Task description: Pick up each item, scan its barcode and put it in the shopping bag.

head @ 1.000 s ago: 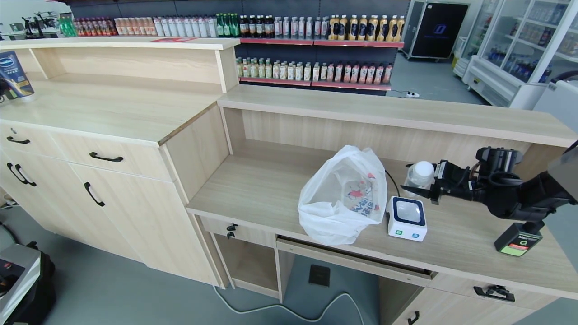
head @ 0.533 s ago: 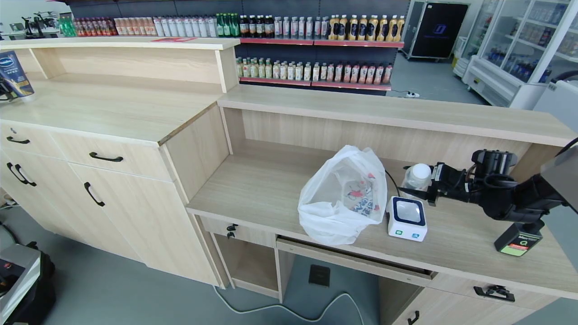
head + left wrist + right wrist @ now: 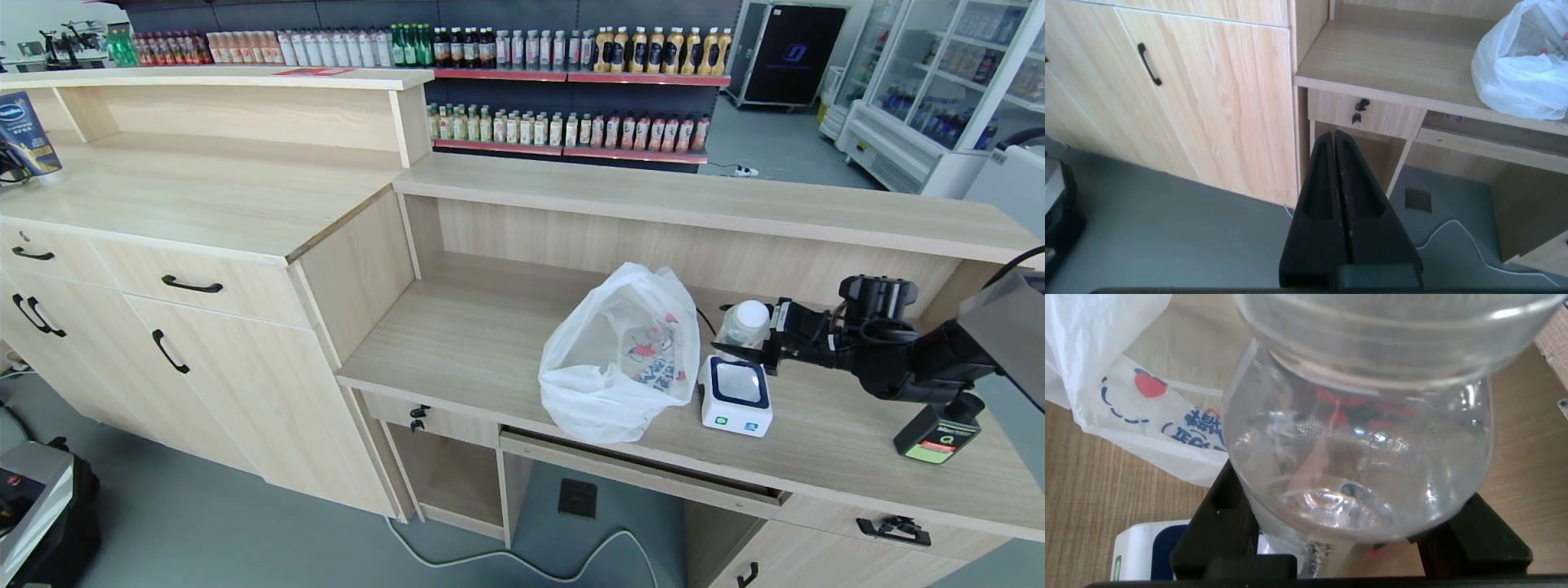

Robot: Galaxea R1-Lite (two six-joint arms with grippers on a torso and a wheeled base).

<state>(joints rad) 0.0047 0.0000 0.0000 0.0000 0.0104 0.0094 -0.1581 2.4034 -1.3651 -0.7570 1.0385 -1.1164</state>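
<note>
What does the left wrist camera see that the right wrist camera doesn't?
Only the left wrist view: the shut left tool, a black-handled cabinet door and the grey floor. Only the right wrist view: the clear bottle, very close, and a corner of the white scanner. Both: the white shopping bag on the wooden counter.

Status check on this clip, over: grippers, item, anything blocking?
Right gripper shut on clear bottle at far edge of scanner. Left gripper shut, empty, held high, facing the cabinet. Nothing blocks the shopping bag.
</note>
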